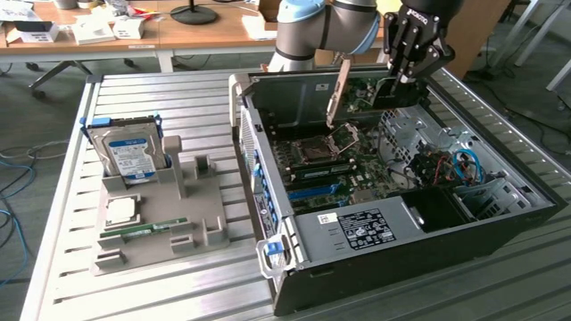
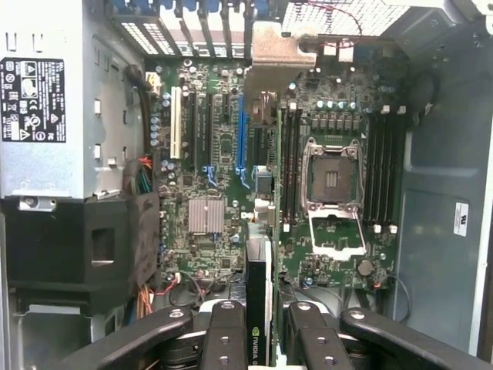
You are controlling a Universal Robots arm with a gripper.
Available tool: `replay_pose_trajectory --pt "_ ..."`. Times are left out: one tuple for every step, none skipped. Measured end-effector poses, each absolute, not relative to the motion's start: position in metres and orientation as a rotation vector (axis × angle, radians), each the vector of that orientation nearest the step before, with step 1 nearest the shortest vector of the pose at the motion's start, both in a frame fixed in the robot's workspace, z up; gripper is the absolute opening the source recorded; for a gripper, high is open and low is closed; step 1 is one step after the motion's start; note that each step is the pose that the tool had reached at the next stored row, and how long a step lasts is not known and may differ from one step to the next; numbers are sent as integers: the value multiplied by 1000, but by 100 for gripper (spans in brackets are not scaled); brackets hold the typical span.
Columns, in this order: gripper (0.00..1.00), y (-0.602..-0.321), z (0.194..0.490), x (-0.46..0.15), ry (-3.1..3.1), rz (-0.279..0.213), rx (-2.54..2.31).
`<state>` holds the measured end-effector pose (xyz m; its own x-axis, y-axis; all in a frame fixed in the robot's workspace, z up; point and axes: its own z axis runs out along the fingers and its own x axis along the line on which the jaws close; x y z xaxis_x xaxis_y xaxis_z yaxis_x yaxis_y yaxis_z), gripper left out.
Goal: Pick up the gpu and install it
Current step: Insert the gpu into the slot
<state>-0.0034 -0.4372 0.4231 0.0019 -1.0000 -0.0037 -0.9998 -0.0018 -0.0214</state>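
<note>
My gripper (image 1: 406, 79) hangs over the open computer case (image 1: 499, 227), shut on the gpu (image 1: 395, 95). The card is held upright on edge above the motherboard, its metal bracket end (image 1: 336, 93) pointing toward the case's rear wall. In the wrist view I see the gpu (image 2: 259, 308) edge-on between the two black fingers (image 2: 227, 339), with a green logo label on its top edge. It runs along the motherboard (image 2: 208, 254) beside the blue expansion slot (image 2: 240, 139). I cannot tell whether the card touches a slot.
On the metal table at the exterior view's left, a grey holder (image 1: 205, 214) carries a silver hard drive (image 1: 130, 152), a processor chip (image 1: 120, 210) and a green memory stick (image 1: 143, 231). Inside the case are the power supply (image 1: 357, 229), an open processor socket (image 2: 331, 181) and cables (image 1: 464, 167).
</note>
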Motion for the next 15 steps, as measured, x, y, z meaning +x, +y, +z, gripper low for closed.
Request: replay_pose_trajectory --pt "26 -437 423 -5 2205 -18 -2207" --pt "26 -437 423 -6 2204 -17 -2203" --pt "26 -437 422 -7 2205 -17 -2200" --pt "26 -437 422 -7 2208 -17 -2197" --pt "26 -437 421 -8 2212 -17 -2193" --pt "26 -437 421 -9 2218 -17 -2187" --pt "26 -437 421 -10 2225 -17 -2180" --pt "26 -437 420 -10 2232 -17 -2173" --pt "26 -437 420 -11 2238 -17 -2167" --pt "26 -437 419 -11 2245 -18 -2160" --pt "26 -437 419 -12 2251 -18 -2153" --pt "26 -437 418 -13 2257 -18 -2147" --pt "26 -437 417 -13 2263 -18 -2141" --pt "26 -437 416 -14 2268 -18 -2135" --pt "26 -437 415 -15 2272 -18 -2131"
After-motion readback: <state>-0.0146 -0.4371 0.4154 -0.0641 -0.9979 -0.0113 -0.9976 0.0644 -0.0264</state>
